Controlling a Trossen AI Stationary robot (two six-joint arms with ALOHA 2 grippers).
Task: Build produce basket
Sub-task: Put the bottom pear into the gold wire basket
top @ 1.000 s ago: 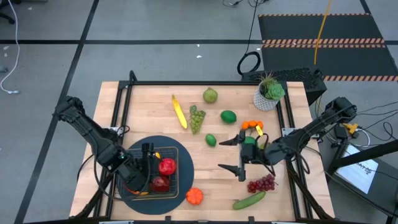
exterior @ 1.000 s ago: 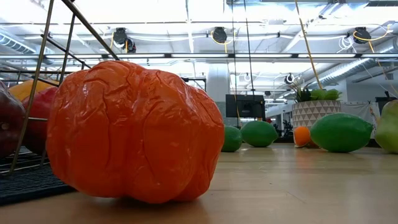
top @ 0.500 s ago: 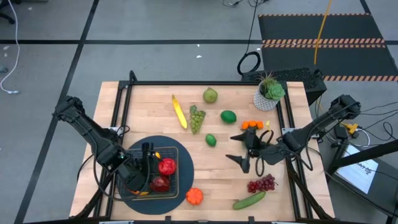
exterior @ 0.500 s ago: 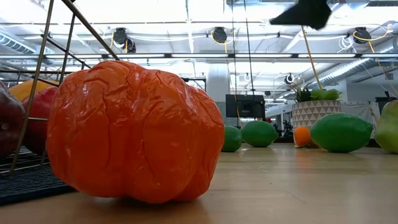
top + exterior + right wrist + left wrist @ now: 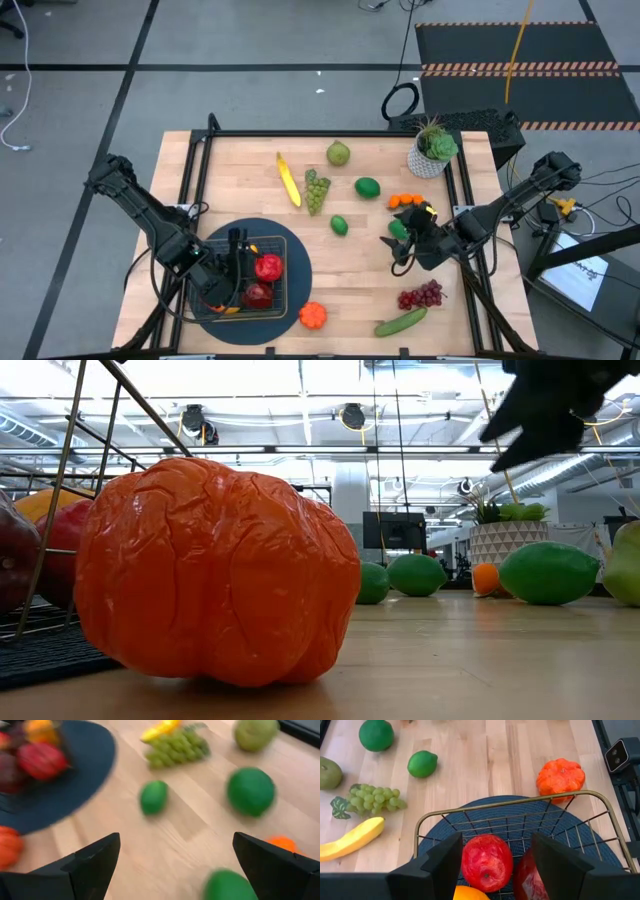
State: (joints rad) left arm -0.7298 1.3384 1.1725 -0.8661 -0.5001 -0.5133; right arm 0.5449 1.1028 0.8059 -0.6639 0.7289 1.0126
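High view: left gripper (image 5: 240, 262) over the basket (image 5: 520, 801), at the near left of the table (image 5: 240, 160). Fingers apart, above a red apple (image 5: 268, 267) that lies on the basket's grid; no clear clamp on it. Just beside that apple, a darker red one (image 5: 257, 294), and an orange-yellow piece partly hidden under the gripper. Basket itself set on a round dark mat (image 5: 300, 250).

Right gripper (image 5: 398, 252) above the right half of the table, jaws spread wide and holding nothing. Close to it, a green fruit (image 5: 398, 228) and three small oranges (image 5: 405, 200). Nearer the front edge, purple grapes (image 5: 421, 296) and a cucumber (image 5: 401, 322) side by side.

Just outside the basket, at the mat's edge, a ribbed orange pepper (image 5: 312, 316). Farther back on bare wood: a banana (image 5: 288, 180) near a bunch of green grapes (image 5: 316, 190), a pear (image 5: 338, 153), a large lime (image 5: 368, 187) and a small lime (image 5: 339, 225), all well apart from the basket. At the far right corner, a potted plant (image 5: 432, 148).

Low view: filled mostly by the orange pepper, with basket wires to one side and the right gripper's dark fingers hanging in at the upper right.
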